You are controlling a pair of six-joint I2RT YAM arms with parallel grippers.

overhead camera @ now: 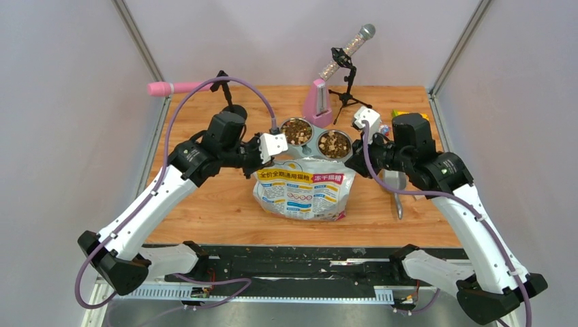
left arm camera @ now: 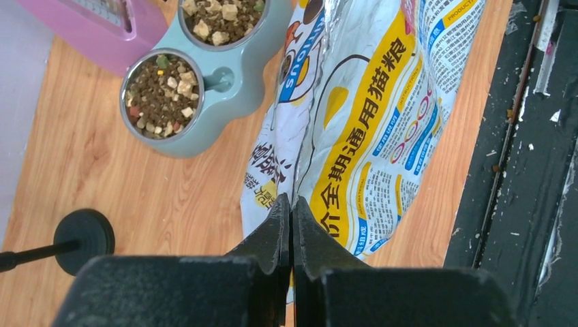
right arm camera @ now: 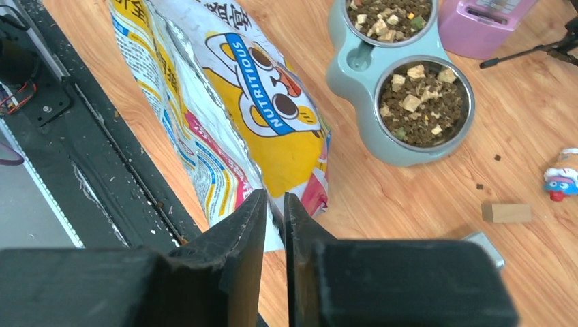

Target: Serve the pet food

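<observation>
On the wooden bench (overhead camera: 225, 218), upright between both arms, a printed bag (overhead camera: 303, 194), long side across, foil-lined mouth toward the far edge. Just beyond that mouth, a pale green twin-bowl feeder (left arm camera: 235, 92), its two steel bowls side by side. In both bowls, the pet food (overhead camera: 297, 131): dark kibble with paler cubes, close to the rims. Over the bag's upper left corner, the left hand (overhead camera: 257, 170), closed tight, the bag's top edge between its fingers. Over the upper right corner, the right hand (overhead camera: 351, 167), parted by a sliver, the same edge between its fingers. Food ahead of each hand, left bowl nearer the left, right bowl nearer the right. Only from the right wrist: stray kibble bits (right arm camera: 497, 157) on bare wood beside the feeder. A grey metal tool (overhead camera: 399, 201) by the right arm.
</observation>
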